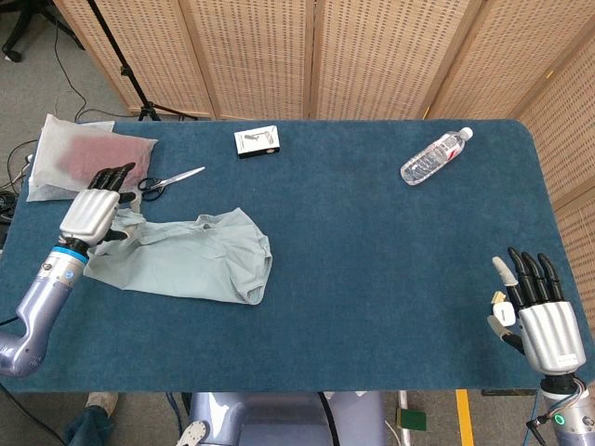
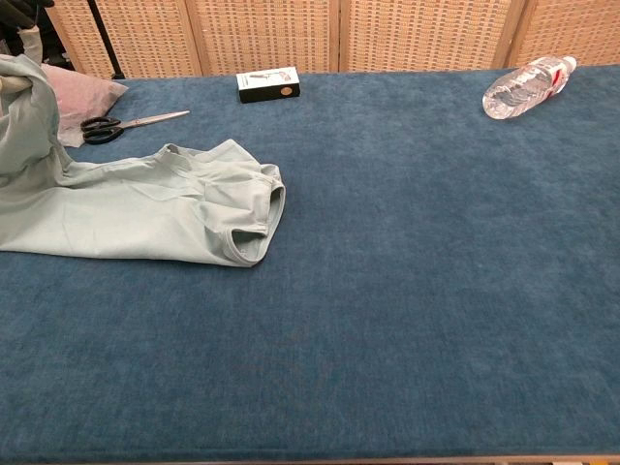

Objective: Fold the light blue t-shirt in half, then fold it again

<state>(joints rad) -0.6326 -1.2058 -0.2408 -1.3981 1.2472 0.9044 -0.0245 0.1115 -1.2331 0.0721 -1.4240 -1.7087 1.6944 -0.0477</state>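
Observation:
The light blue t-shirt (image 1: pixel 191 260) lies on the left part of the blue table (image 1: pixel 372 269), with its collar end towards the middle. My left hand (image 1: pixel 93 210) grips the shirt's left end and holds it lifted off the table. In the chest view that raised cloth (image 2: pixel 27 107) hangs at the far left, above the flat part of the t-shirt (image 2: pixel 155 208). My right hand (image 1: pixel 537 311) is at the table's near right corner, fingers spread and holding nothing. It does not show in the chest view.
Black-handled scissors (image 1: pixel 170 179) and a clear bag of red cloth (image 1: pixel 88 165) lie just behind the shirt. A small box (image 1: pixel 257 141) sits at the back centre and a water bottle (image 1: pixel 435 156) at the back right. Wicker screens stand behind the table.

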